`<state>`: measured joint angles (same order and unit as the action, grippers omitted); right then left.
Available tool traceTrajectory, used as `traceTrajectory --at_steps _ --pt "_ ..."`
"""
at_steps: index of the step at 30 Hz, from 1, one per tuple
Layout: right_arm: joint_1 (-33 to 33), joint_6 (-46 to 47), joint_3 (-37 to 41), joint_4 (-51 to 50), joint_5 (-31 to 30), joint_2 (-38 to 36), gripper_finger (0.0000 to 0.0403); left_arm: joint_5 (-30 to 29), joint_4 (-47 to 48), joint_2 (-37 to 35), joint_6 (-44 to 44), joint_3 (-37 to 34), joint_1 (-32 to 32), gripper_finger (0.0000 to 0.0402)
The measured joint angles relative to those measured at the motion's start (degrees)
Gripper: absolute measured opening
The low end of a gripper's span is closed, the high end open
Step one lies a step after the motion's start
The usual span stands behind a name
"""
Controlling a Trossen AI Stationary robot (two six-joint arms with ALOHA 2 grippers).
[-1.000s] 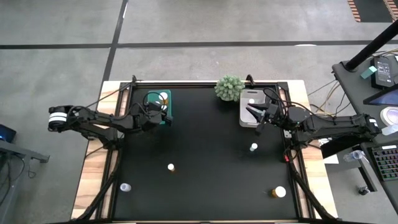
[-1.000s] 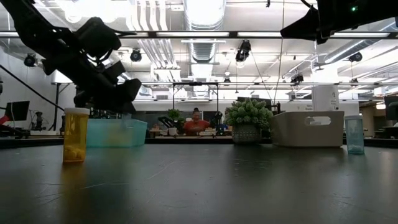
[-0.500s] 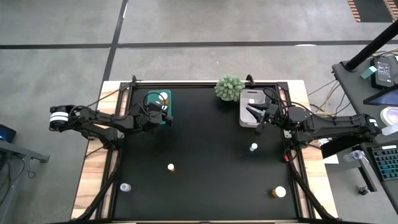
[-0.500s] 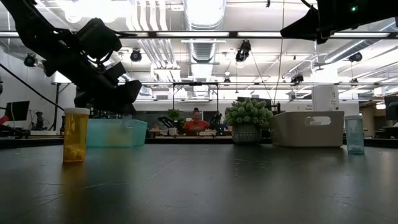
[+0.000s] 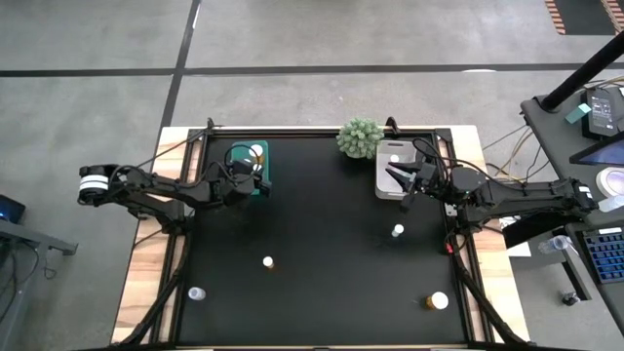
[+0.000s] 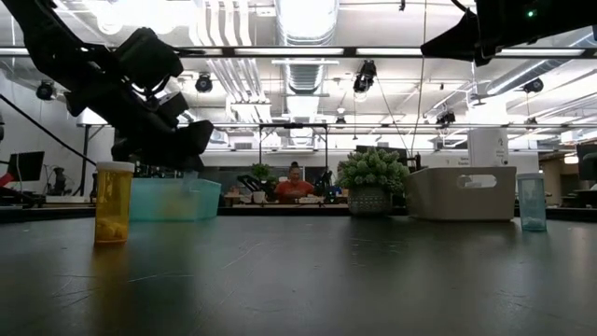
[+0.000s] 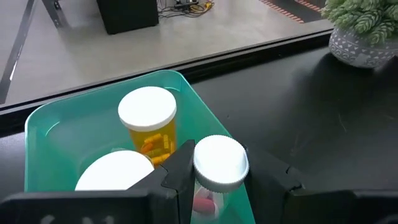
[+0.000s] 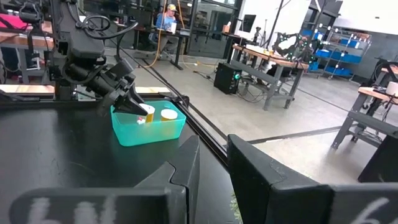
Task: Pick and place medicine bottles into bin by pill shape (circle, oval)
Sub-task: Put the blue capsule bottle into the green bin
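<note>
The left gripper (image 7: pixel 219 180) pinched a small white-capped clear bottle (image 7: pixel 219 168) over the teal plastic bin (image 7: pixel 50 127), probably to drop it in, while the right gripper (image 5: pixel 402 179) hung narrow and empty over the grey bin (image 5: pixel 382 187) at upper right.

Pill shapes inside loose medicine bottles (image 5: pixel 267 261) too small.

1. The scene is lit evenly from overhead; ceiling lights (image 6: pixel 303 19) are blown out to white glare in the low view.
2. The black tabletop (image 6: pixel 308 280) is rendered dim, with faint sheen.
3. The arms are seen backlit, as dark silhouettes.
4. Nearby fingers (image 8: pixel 267 180) are blurred in the right wrist view.
</note>
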<state>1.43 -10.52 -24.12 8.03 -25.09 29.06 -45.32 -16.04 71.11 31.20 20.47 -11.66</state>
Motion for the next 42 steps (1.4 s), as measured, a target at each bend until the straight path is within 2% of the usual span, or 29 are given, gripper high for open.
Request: traceTrajectory --at_steps 30,34,42 --pt "0.0 -0.7 0.0 0.0 0.0 0.0 0.0073 -1.7 -1.5 0.0 1.7 -0.2 0.0 0.0096" --pt "0.0 -0.6 0.0 0.0 0.0 0.0 0.0073 -1.7 -1.5 0.0 4.2 -0.2 0.0 0.0096" --pt "0.0 -0.6 0.0 0.0 0.0 0.0 0.0073 -1.7 -1.5 0.0 4.6 -0.2 0.0 0.0126"
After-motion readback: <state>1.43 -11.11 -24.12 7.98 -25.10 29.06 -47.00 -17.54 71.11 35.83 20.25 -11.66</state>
